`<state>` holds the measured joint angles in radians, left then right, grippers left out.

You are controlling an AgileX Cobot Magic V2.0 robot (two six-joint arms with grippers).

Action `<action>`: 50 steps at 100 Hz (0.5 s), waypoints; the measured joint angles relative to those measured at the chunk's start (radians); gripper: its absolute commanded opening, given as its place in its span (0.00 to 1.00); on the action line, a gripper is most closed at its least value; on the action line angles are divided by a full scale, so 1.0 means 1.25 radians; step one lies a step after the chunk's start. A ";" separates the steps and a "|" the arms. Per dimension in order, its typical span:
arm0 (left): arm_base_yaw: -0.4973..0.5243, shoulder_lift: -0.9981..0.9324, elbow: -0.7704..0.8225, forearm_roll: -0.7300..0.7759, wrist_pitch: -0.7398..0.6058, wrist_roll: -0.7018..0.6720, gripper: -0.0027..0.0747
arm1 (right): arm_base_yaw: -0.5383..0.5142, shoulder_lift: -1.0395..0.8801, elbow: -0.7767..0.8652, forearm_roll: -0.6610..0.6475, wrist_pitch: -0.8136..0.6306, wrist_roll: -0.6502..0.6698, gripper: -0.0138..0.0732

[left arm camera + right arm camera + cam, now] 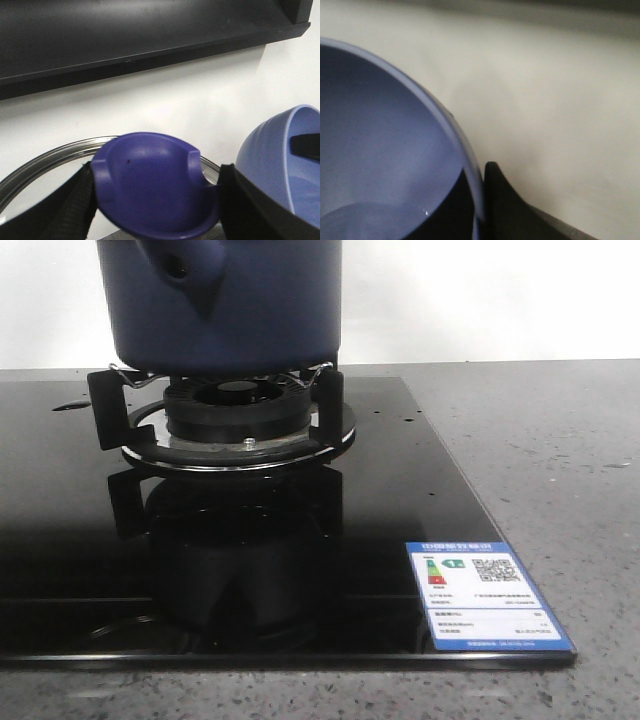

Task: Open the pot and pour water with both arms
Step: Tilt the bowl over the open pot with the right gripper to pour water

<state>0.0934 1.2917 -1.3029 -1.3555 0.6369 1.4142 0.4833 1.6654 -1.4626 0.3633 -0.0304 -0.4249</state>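
Observation:
The dark navy pot (230, 300) stands on the gas burner (240, 415), its stubby tube (180, 265) facing the camera; its top is cut off by the frame. No gripper shows in the front view. My left gripper (157, 200) is shut on the purple-blue knob (155, 175) of a glass lid with a metal rim (45, 160). My right gripper (479, 200) is shut on the rim of a light-blue bowl (380, 150), one finger inside and one outside. The bowl also shows in the left wrist view (275, 160), close beside the lid.
The burner sits on a glossy black glass cooktop (380, 500) with a blue-and-white label (485, 595) at its front right corner. Grey speckled countertop (560, 460) lies to the right. A black shelf (125, 35) hangs on the white wall above the lid.

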 measured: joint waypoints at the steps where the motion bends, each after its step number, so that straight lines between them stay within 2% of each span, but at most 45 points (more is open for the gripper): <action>1: 0.000 0.000 0.000 0.000 0.000 0.000 0.51 | 0.000 -0.002 0.003 0.000 -0.007 0.000 0.11; 50: 0.000 0.000 0.000 0.000 0.000 0.000 0.51 | 0.066 -0.036 0.171 -0.028 -0.418 0.000 0.11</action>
<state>0.0934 1.2917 -1.3029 -1.3555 0.6369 1.4142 0.5656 1.6200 -1.2489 0.3281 -0.5525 -0.4246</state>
